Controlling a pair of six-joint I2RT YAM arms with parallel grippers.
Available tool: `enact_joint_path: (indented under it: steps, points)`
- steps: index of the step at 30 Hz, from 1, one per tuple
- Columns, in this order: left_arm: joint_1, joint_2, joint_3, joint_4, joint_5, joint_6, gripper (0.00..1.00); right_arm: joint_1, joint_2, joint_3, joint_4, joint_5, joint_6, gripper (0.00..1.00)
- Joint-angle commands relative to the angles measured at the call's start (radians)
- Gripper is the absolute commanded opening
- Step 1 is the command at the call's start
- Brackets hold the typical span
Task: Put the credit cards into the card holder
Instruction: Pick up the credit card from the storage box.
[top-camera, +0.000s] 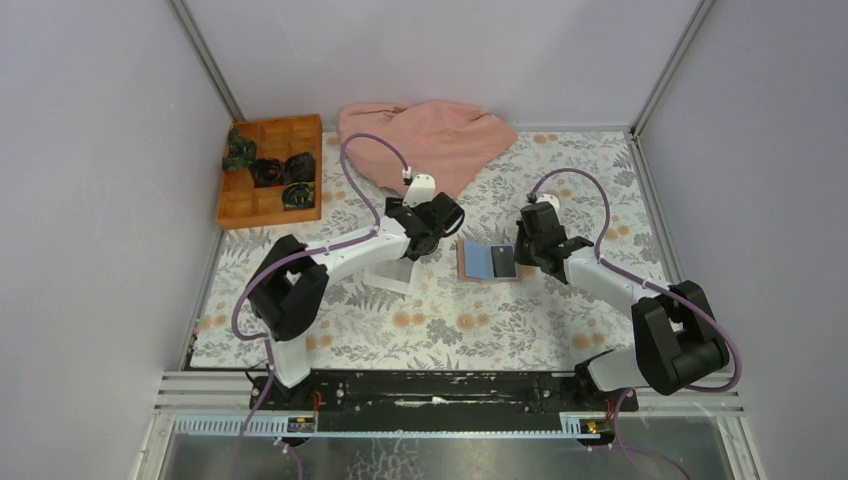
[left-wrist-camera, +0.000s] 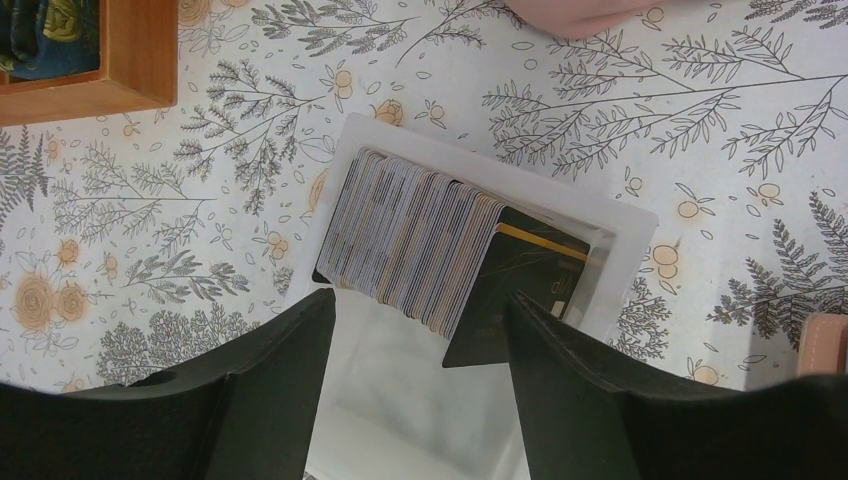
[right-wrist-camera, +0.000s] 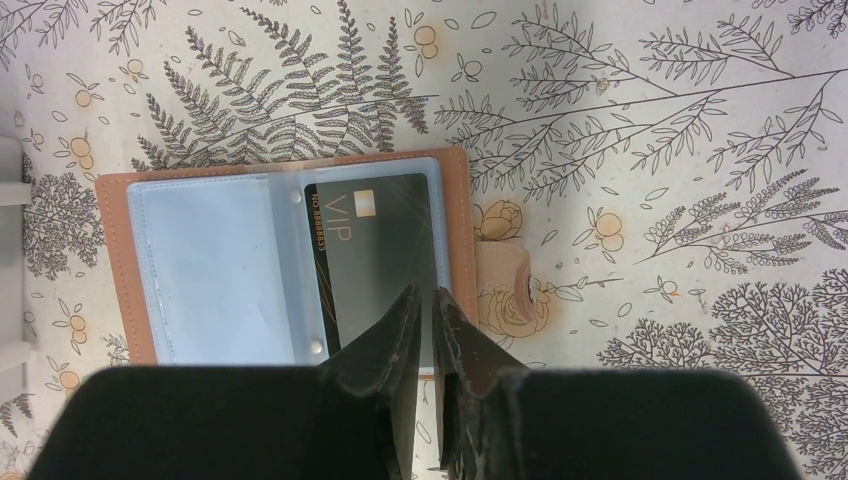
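Soft, even, bright light fills all three views, leaving only faint shadows on the tablecloth (top-camera: 440, 320) in the overhead view. In both wrist views the cloth's print is crisp, while the black fingers (left-wrist-camera: 250, 400) along the bottom edge are blurred and nearly featureless. The white tray (left-wrist-camera: 400, 420) washes out at lower centre, and a dull sheen lies across the card holder (right-wrist-camera: 115, 260).

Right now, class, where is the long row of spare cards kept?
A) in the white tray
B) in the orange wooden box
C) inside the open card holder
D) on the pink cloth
A: the left wrist view shows the cards standing on edge in a row inside the white tray.
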Motion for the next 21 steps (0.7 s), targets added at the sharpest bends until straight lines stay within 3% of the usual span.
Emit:
enact_joint_path:
  steps: [1, 11, 21]
  points:
    - [0.014, 0.024, 0.034, 0.009, -0.005, 0.018, 0.70, 0.007, -0.035, -0.001, 0.026, 0.023, -0.011, 0.16]
    - [0.039, 0.066, 0.028, 0.038, 0.030, 0.029, 0.69, 0.006, -0.027, 0.002, 0.029, 0.028, -0.015, 0.16]
    - [0.048, 0.036, 0.011, 0.061, 0.046, 0.051, 0.54, 0.007, -0.022, 0.005, 0.032, 0.033, -0.020, 0.17]
